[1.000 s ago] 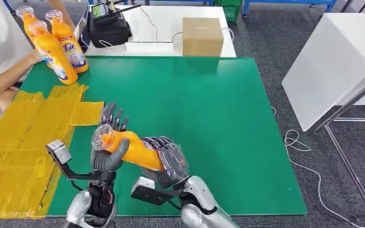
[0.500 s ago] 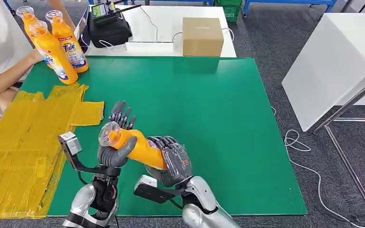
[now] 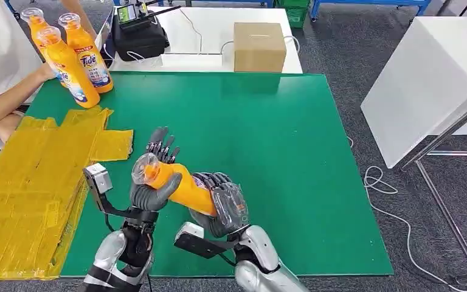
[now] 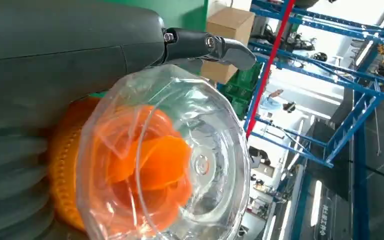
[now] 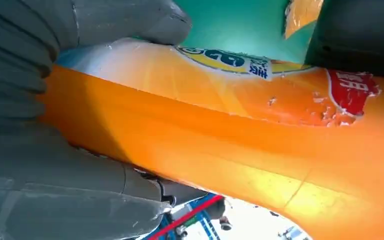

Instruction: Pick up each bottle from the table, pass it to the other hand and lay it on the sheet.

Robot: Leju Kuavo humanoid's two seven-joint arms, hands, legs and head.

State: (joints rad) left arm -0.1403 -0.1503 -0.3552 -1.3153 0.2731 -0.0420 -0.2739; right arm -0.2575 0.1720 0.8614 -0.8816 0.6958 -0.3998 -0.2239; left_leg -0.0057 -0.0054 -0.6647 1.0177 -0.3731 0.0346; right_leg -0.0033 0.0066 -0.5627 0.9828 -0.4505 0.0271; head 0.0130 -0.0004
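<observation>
An orange bottle (image 3: 181,187) with a clear cap (image 3: 145,168) lies tilted in the air above the near part of the green mat (image 3: 267,140). My right hand (image 3: 225,207) grips its body, and the label shows close up on the bottle (image 5: 230,150) in the right wrist view. My left hand (image 3: 152,185) sits at the neck, thumb curled under it. Its fingers (image 3: 161,145) stand straight and apart behind the cap (image 4: 180,160). The yellow sheet (image 3: 30,176) covers the mat's left side. Three more orange bottles (image 3: 67,67) stand at the far left corner.
A person (image 3: 0,55) sits at the far left with a hand by the standing bottles. A cardboard box (image 3: 259,47) and a black device (image 3: 137,33) rest on the white table behind the mat. A white table (image 3: 425,79) stands to the right.
Both hands and the bottle have shifted a little to the right and away from me. My left hand's fingers have stayed straight and spread behind the cap.
</observation>
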